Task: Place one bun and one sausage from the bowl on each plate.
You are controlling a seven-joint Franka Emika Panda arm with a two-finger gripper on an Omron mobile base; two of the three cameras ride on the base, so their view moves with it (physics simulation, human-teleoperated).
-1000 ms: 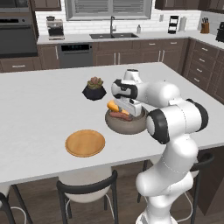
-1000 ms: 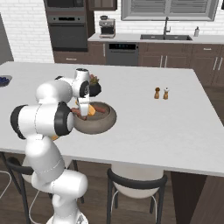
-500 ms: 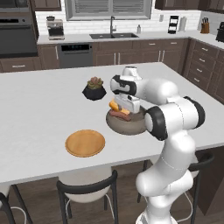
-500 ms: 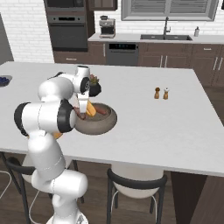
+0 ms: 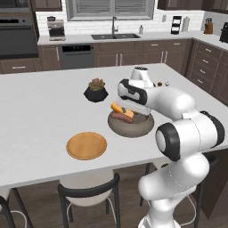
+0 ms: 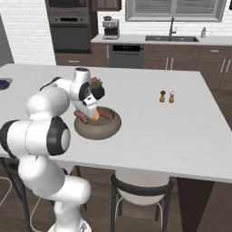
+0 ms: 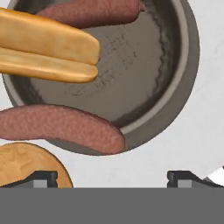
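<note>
The grey-brown bowl [image 5: 141, 127] [image 6: 113, 124] [image 7: 148, 65] sits mid-counter. In it lie a split golden bun [image 5: 120, 109] [image 6: 95, 116] [image 7: 43, 48] and two reddish sausages [image 5: 121, 118] [image 6: 81, 118] [image 7: 61, 127]. One sausage hangs over the rim, the other [image 7: 96, 11] lies at the far side. My gripper [image 5: 128, 103] [image 6: 90, 103] [image 7: 113, 178] hovers open just above the bowl with nothing between its fingers. The orange-brown wooden plate [image 5: 87, 145] [image 7: 24, 164] lies bare beside the bowl, toward the front left.
A dark pot with a plant [image 5: 95, 90] [image 6: 95, 83] stands just behind the bowl. Salt and pepper shakers [image 5: 163, 83] [image 6: 166, 96] are further right. A small bowl of blue berries [image 6: 3, 83] sits at the counter's far left. Stools stand along the front edge.
The hand has shifted only slightly above the bowl. The jaws have stayed open, and the bun and sausages lie as before.
</note>
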